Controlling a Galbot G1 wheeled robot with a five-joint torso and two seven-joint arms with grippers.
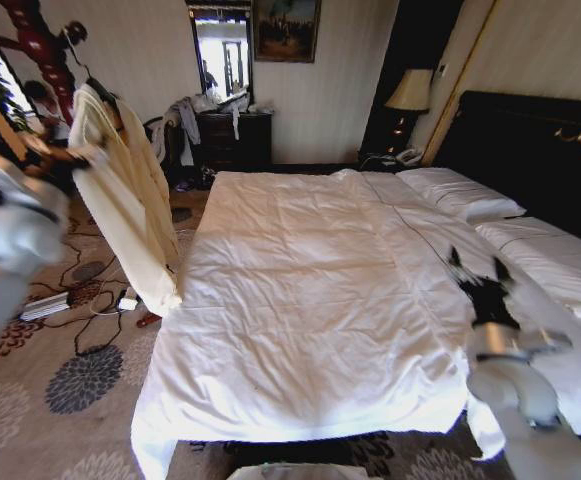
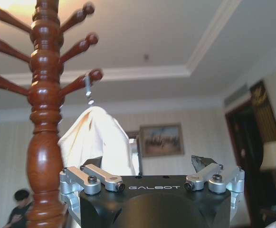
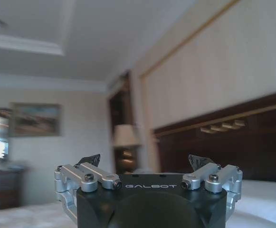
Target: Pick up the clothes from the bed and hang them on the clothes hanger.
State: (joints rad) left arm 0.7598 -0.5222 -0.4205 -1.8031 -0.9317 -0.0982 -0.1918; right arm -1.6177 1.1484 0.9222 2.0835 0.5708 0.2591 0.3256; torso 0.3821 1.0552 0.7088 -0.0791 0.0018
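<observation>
Left arm (image 1: 10, 240) is nearest the head camera, a blurred grey-white mass at the robot's left edge, raised beside the bed. Its gripper faces the coat rack in the left wrist view: left gripper (image 2: 147, 164), fingers spread wide apart, nothing between them.

Bed (image 1: 310, 300) takes up most of the head view: white quilt, rumpled, thin dark stitched line running lengthwise on the robot's right half, white pillows (image 1: 460, 195) at the far end against the black headboard (image 1: 530, 140) with gold trim. No garment lying on the quilt.

Coat rack (image 2: 45, 118): turned reddish wood post with upward pegs, standing on the patterned carpet (image 1: 80, 390) to the robot's left of the bed.

Clothes (image 1: 120, 200): cream/white garment hanging from the rack, draping down nearly to the floor, its lower end right beside the bed edge. In the left wrist view the same garment (image 2: 97, 142) sits just behind the gripper's fingers, bunched at the top.

Right gripper (image 1: 478, 272) hovers over the robot's right part of the bed, black fingers pointing up and away, parted, empty. Right wrist view confirms: fingers wide apart, headboard and a lamp (image 3: 126, 135) behind.

Clothes hanger (image 1: 92, 88): black shoulder piece under the garment's top; its silvery hook (image 2: 88, 88) is caught over a rack peg.

Cables and a power strip (image 1: 45, 305) on the carpet near the rack base.
</observation>
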